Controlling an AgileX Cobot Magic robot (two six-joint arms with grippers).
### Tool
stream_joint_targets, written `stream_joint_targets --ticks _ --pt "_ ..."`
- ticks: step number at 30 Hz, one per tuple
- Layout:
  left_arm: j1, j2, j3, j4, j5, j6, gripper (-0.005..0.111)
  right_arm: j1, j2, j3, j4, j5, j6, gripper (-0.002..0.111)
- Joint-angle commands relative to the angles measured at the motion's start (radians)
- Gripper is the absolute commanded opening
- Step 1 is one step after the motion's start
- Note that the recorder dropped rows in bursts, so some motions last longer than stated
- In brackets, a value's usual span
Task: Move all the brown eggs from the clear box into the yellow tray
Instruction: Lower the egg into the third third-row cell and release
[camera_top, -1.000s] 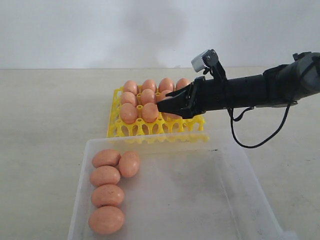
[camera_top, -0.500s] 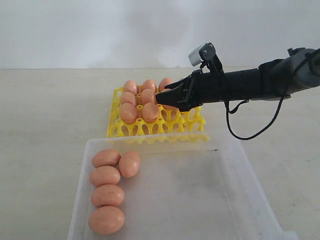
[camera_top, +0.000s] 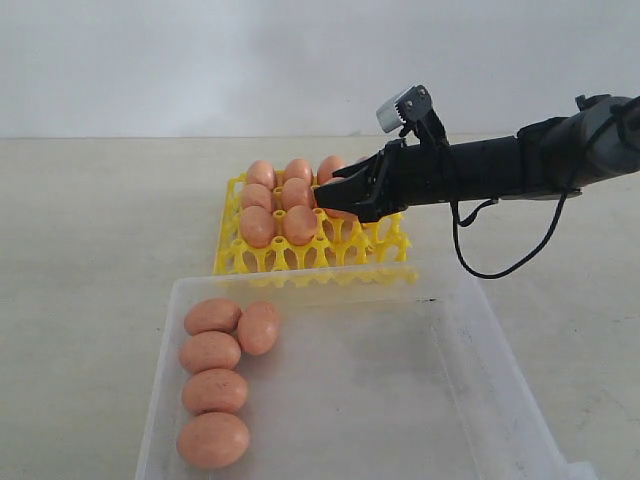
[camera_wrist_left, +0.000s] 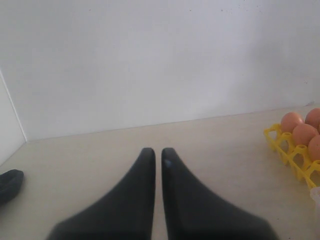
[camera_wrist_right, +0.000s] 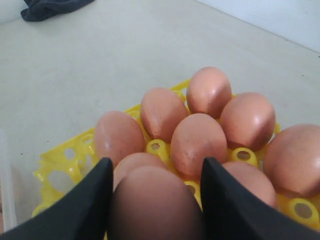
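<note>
A laboratory test bench is suggested by the bare beige tabletop (camera_top: 100, 220), blank white wall (camera_top: 200, 60) and cabled robot arm (camera_top: 520, 165).

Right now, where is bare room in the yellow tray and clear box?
Yellow tray: front row of cups, beside the clear box, is free; brown eggs crowd the rows behind. Box: bare right of five eggs lining its left wall.

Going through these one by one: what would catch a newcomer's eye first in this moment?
The black right gripper, stretched in from the right over the bright yellow lattice egg tray in the middle of the table, grips a pinkish-brown egg between its jaws above the eggs already seated there. Five more brown eggs lie along the left side of the large clear plastic box nearest the camera.
</note>
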Motion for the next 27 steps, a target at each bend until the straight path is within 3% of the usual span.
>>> stream_joint_targets --ticks 1,7,21,27 --pt "-0.006 -0.003 0.004 -0.003 -0.004 0.003 0.004 0.001 -0.002 -0.005 0.008 -0.042 -0.007 0.003" --pt "-0.006 -0.003 0.004 -0.003 -0.004 0.003 0.004 0.009 -0.002 -0.005 0.008 -0.007 -0.007 0.003" --pt "-0.006 -0.003 0.004 -0.003 -0.006 0.003 0.004 0.071 -0.002 -0.006 0.008 -0.208 -0.007 0.003" --pt "-0.006 -0.003 0.004 -0.003 -0.006 0.003 0.004 0.071 -0.002 -0.006 0.008 -0.185 -0.007 0.003"
